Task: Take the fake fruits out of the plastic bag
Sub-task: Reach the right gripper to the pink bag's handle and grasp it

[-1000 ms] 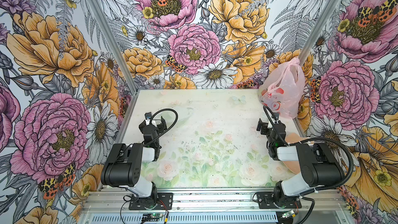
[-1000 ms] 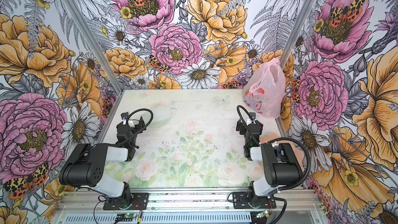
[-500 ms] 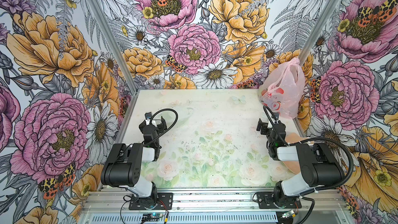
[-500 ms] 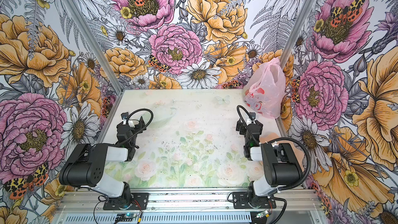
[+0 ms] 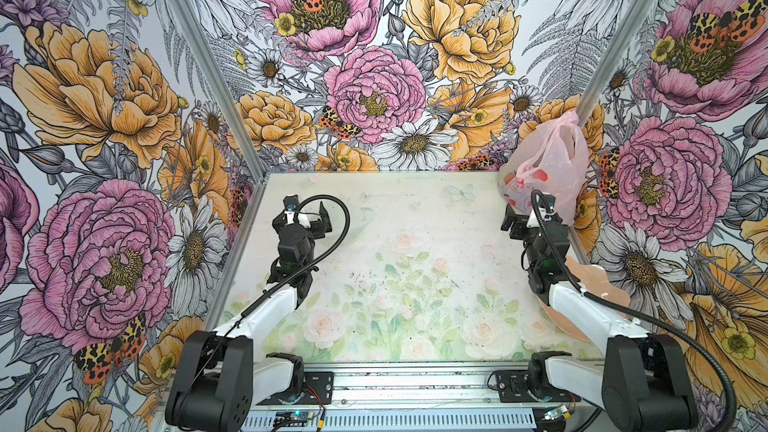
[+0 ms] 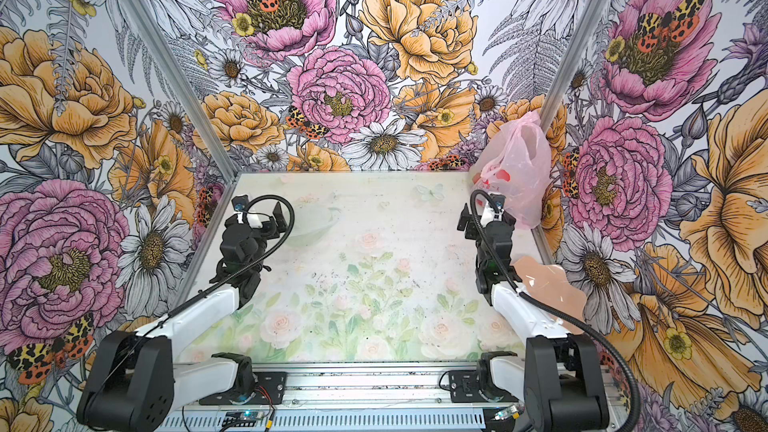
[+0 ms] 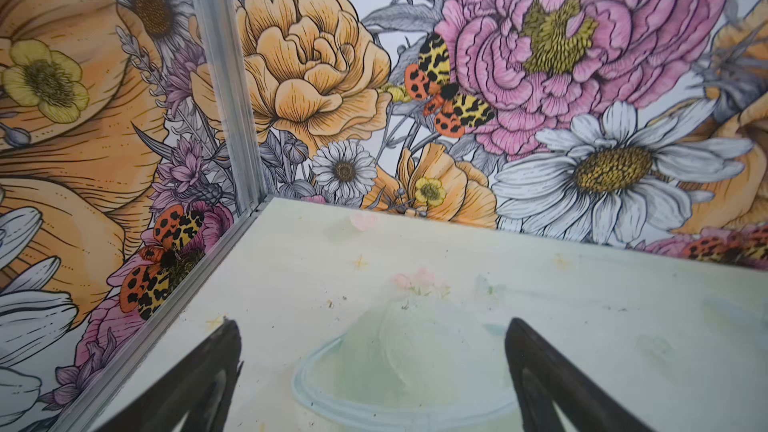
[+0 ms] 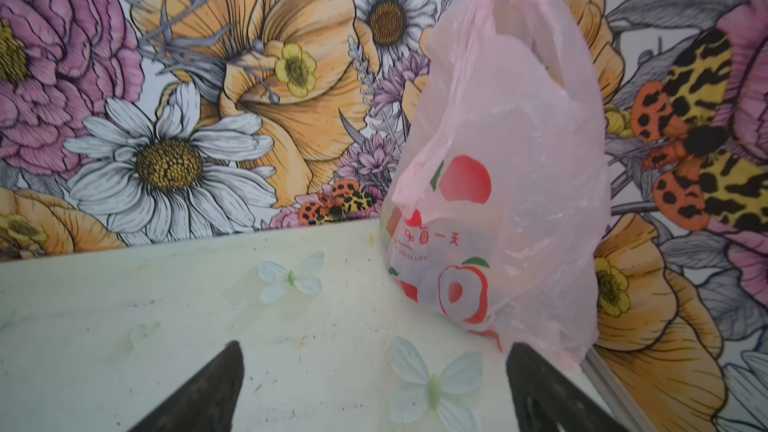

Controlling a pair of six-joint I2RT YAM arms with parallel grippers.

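Observation:
The plastic bag (image 5: 544, 168) (image 6: 515, 172), thin translucent pink with red printed shapes, stands upright in the far right corner against the wall, its handles up. The fake fruits are hidden; through the film of the plastic bag (image 8: 498, 201) only dim shapes show. My right gripper (image 5: 528, 218) (image 6: 484, 218) (image 8: 372, 347) stands open just in front of the bag, both fingertips well above the table, nothing between the jaws. My left gripper (image 5: 303, 218) (image 6: 259, 218) (image 7: 372, 322) is open over the far left of the table, empty.
A peach-pink scalloped plate (image 5: 594, 280) (image 6: 548, 284) lies at the right edge, partly under my right arm. Flowered walls close in the table (image 5: 415, 243) on three sides. The butterflies and flowers on the table top are only printed.

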